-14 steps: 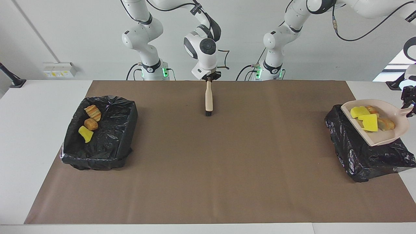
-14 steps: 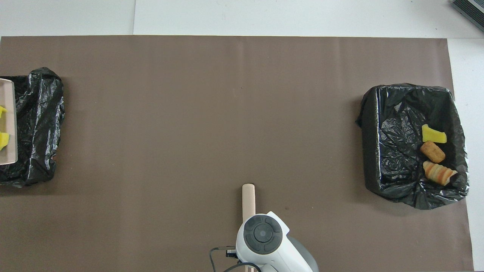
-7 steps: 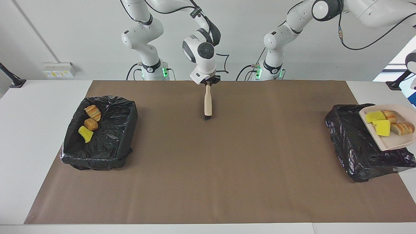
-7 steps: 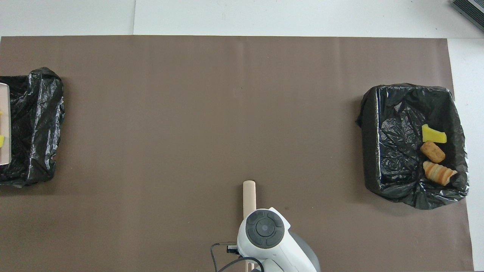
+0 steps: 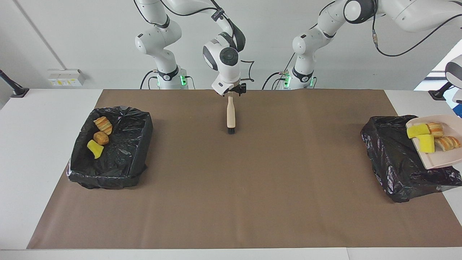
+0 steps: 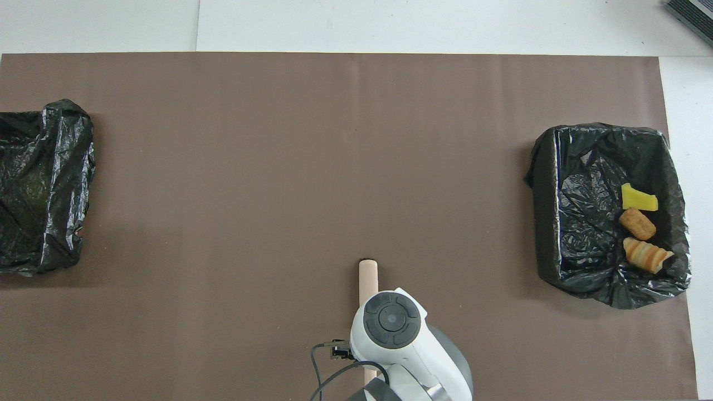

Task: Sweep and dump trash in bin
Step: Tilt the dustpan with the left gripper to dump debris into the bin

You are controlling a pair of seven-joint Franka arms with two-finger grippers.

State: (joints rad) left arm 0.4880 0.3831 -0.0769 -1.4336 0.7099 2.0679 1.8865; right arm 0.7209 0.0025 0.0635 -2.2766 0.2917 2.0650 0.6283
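The beige dustpan (image 5: 439,159) hangs tilted over the black-lined bin (image 5: 393,159) at the left arm's end of the table. It carries trash: two yellow sponge chunks (image 5: 418,130) and two orange-brown pastries (image 5: 447,143). Its handle and my left gripper lie outside both views. The overhead view shows this bin (image 6: 39,184) without the pan. My right gripper (image 5: 234,91) sits at the handle end of the wooden brush (image 5: 231,112), whose dark bristles rest on the brown paper. From above only the brush's tip (image 6: 368,275) shows past the wrist.
A second black-lined bin (image 5: 122,144) stands at the right arm's end of the table. It holds a yellow sponge chunk (image 6: 639,198) and two pastries (image 6: 638,223). Brown paper (image 5: 231,187) covers the table between the bins.
The dustpan has swung outward toward the table's end and left the overhead view, taking the left gripper out of sight. The brush has slid slightly away from the robots.
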